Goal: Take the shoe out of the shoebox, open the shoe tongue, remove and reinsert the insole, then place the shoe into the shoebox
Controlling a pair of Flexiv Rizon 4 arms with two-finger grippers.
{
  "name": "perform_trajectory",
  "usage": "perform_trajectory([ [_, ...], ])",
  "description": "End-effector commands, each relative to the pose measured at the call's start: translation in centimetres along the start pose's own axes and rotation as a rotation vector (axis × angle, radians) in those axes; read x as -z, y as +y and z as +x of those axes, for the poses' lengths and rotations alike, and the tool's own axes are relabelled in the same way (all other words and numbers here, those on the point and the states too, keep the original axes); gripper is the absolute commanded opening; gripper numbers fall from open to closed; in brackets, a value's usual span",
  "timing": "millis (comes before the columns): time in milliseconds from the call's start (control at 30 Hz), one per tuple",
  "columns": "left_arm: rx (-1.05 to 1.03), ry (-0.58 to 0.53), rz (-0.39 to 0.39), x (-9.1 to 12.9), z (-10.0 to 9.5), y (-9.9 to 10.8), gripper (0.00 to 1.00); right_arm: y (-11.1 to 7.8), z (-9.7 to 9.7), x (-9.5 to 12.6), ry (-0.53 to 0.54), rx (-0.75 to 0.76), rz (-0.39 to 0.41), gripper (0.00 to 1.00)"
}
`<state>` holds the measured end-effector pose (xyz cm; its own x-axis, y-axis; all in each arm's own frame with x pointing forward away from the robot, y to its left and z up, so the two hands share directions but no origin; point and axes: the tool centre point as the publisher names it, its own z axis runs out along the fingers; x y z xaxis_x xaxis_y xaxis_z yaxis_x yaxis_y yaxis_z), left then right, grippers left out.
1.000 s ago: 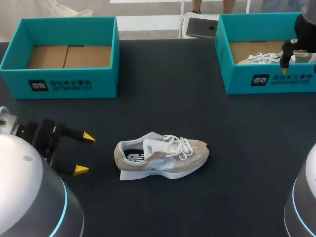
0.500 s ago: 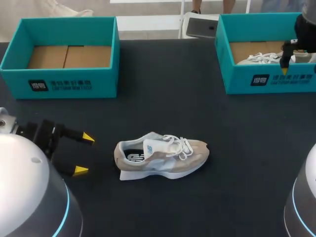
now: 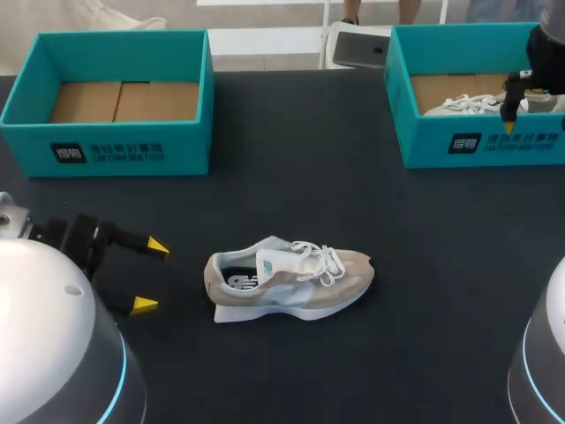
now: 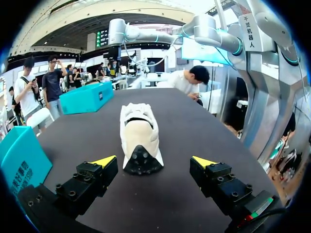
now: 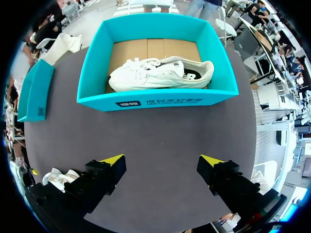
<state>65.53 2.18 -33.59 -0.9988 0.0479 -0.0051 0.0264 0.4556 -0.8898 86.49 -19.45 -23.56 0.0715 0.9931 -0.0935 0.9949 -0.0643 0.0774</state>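
A beige and white shoe [image 3: 291, 278] lies on its sole in the middle of the dark table, its heel toward my left gripper [image 3: 150, 275]. That gripper stands open a short way left of the heel, with nothing held. In the left wrist view the shoe [image 4: 139, 133] lies just ahead of the open left gripper [image 4: 154, 160]. My right gripper [image 3: 509, 119] hangs open over the front wall of the right teal shoebox [image 3: 481, 141]. A second white shoe [image 5: 163, 73] lies in that shoebox [image 5: 155, 99], ahead of the right gripper [image 5: 163, 159].
A teal shoebox [image 3: 110, 150] with only its cardboard floor showing stands at the back left. The right box sits at the back right near the table's edge. Dark tabletop [image 3: 300, 177] stretches between the boxes and around the shoe.
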Motion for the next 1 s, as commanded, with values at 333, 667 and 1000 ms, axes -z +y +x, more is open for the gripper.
perform_trajectory([
  [333,-0.033,-0.004,0.017,-1.4,0.2,0.5,1.0,0.0,0.0,0.0,-0.001,0.0,-0.001,1.0],
  [667,-0.055,-0.007,0.013,-2.7,-0.4,1.4,1.0,0.0,0.0,0.0,-0.001,0.0,-0.001,1.0],
  [1000,-0.068,-0.03,0.021,-5.8,-1.3,1.5,1.0,0.0,0.0,0.0,-0.001,0.0,-0.001,1.0],
])
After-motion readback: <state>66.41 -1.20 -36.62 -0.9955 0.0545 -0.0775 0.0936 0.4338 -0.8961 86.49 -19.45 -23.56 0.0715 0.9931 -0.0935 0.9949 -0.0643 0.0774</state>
